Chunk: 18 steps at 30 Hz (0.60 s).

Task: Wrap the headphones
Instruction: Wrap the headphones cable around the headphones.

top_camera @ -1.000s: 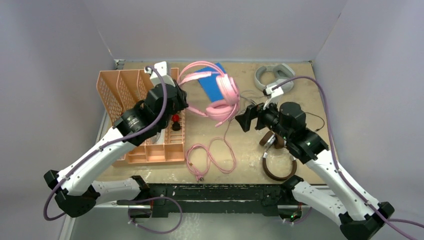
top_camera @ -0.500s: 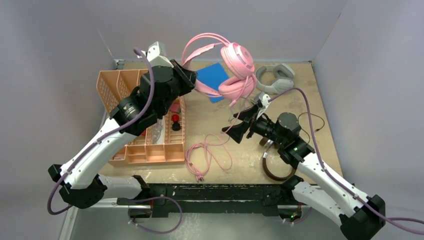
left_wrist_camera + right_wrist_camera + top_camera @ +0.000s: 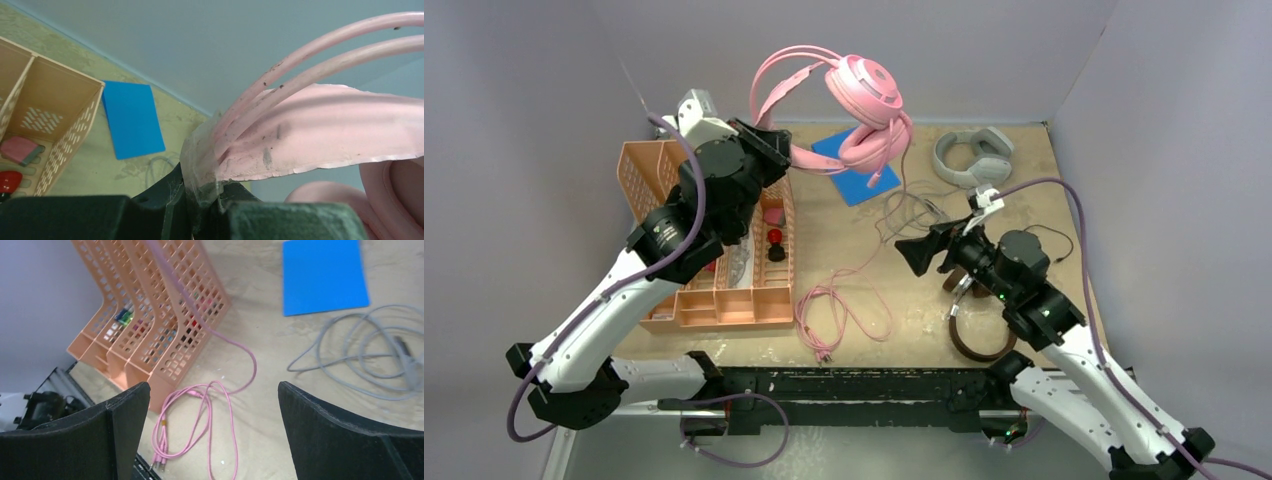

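The left claw [image 3: 771,152] was clamped almost shut on the headband of the pink over-ear headset [image 3: 867,105], which hung raised above the table. The right claw [image 3: 913,256] stood fully open and empty, with the coiled pink cable [image 3: 842,308] lying below it. Headsets counted: three, namely the pink one, one brown-and-silver [image 3: 976,338] partly under the right arm, and one light-grey [image 3: 972,158] beyond it. Surface: tan board table [image 3: 1034,190], enclosed by plain grey walls [image 3: 1144,150].

You held the pink headset [image 3: 864,90] aloft by its headband in your clamped left gripper [image 3: 778,151]. Its pink cable [image 3: 804,322] hung down to loose loops on the table [image 3: 1024,180], and your right gripper [image 3: 913,256] gaped wide nearby.
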{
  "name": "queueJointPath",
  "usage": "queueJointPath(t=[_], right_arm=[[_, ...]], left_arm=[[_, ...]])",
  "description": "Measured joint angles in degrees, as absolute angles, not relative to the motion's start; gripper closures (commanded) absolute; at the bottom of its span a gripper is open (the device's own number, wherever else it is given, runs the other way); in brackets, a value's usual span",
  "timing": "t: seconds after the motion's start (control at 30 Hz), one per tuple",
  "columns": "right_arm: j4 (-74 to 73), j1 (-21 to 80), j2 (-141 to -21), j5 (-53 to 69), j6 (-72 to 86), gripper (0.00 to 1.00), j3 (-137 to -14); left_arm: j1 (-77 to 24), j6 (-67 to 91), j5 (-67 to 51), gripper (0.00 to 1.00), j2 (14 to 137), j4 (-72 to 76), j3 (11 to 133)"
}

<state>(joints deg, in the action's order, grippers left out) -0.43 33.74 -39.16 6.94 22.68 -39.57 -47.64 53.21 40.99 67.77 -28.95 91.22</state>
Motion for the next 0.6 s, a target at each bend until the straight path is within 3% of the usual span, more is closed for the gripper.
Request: queueJointPath(t=[0.2,0.6], right_arm=[[-2.4,33.7,-38.0,11.2,17.9,0.02,-43.9],[21.5,33.7,-48.3,16.6,21.1,0.01,-36.8]], left_arm=[[-47.6,55.5,42.6,1.0,65.5,-25.9,86.6],[-47.6,61.3,37.5,1.0,63.3,-21.4,83.6]])
